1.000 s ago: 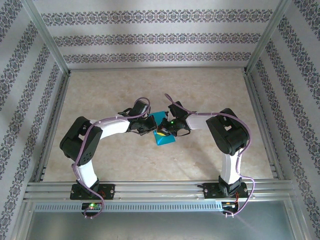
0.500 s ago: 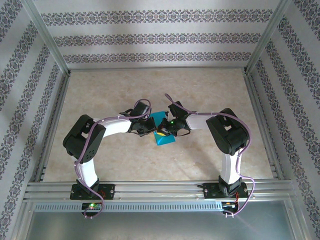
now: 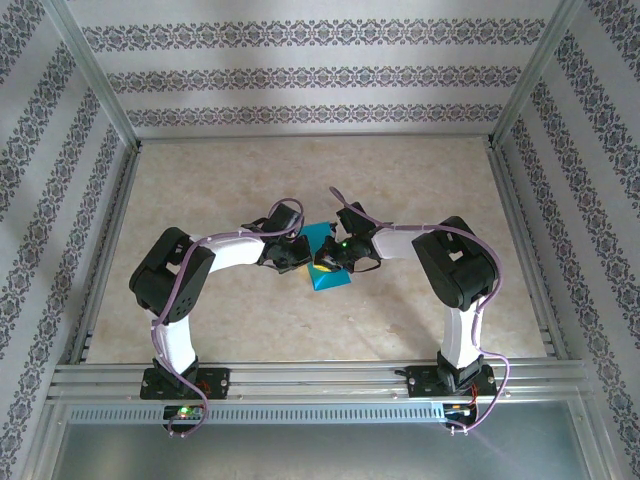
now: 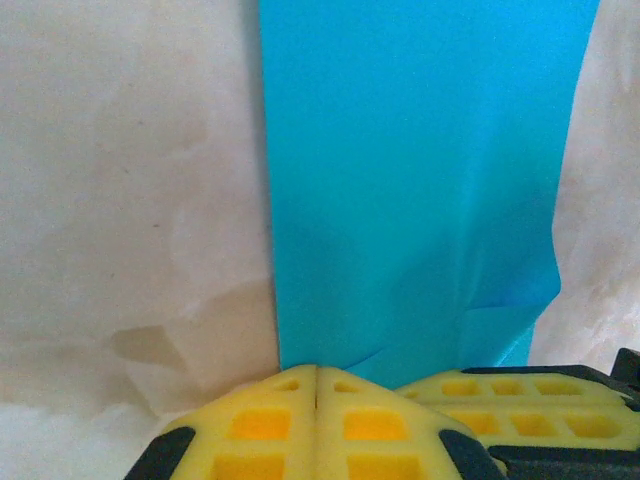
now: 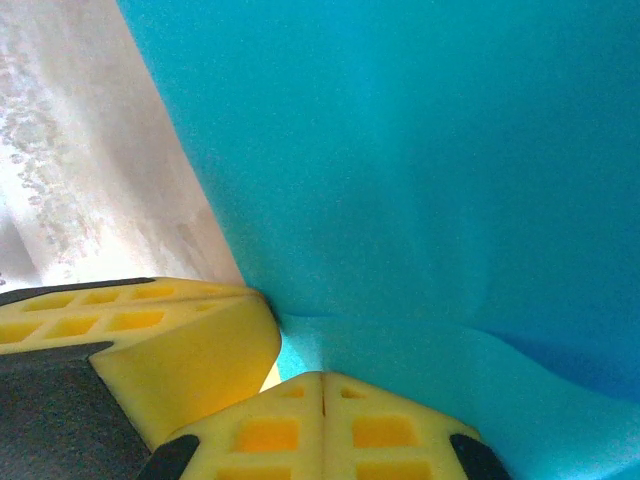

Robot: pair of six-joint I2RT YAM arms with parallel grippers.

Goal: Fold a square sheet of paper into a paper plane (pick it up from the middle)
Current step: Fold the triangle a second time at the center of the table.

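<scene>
1. Meeting over the middle of the surface [image 3: 300,180] in the top external view, the left arm [image 3: 235,248] and the right arm [image 3: 400,240] bring their jaws nose to nose, almost touching. The square sheet of paper [image 3: 333,279] sits directly under and between both sets of jaws, with teal corners showing beyond them on the far and near sides. No pointed dart shape shows, so I judge the plane far from finished; whether any fold is already made I cannot tell here. Purple cables [image 3: 285,205] loop above the wrists. The metal rails [image 3: 300,378] and patterned walls [image 3: 300,75] stand well apart from the jaws.

2. In the left wrist view, the left jaws' yellow pads [image 4: 265,425] are pressed together with a tight seam. The sheet [image 4: 420,180] reaches straight ahead of them. Its near edge runs into the seam and small creases fan out from there, so it looks pinched. Just beside them, a pad [image 4: 510,400] of the right jaws crowds against the same edge. Bare surface [image 4: 120,200] lies to the other side.

3. In the right wrist view, the right jaws' pads [image 5: 390,430] are likewise closed. The sheet [image 5: 400,150] spreads ahead and dents toward the seam, so it seems gripped. The left jaws' pad [image 5: 170,345] sits just beside. That crowding is the main obstruction, because neither arm has much room to shift without bumping the other or straining the paper. The nose and wing creases remain to be made.
</scene>
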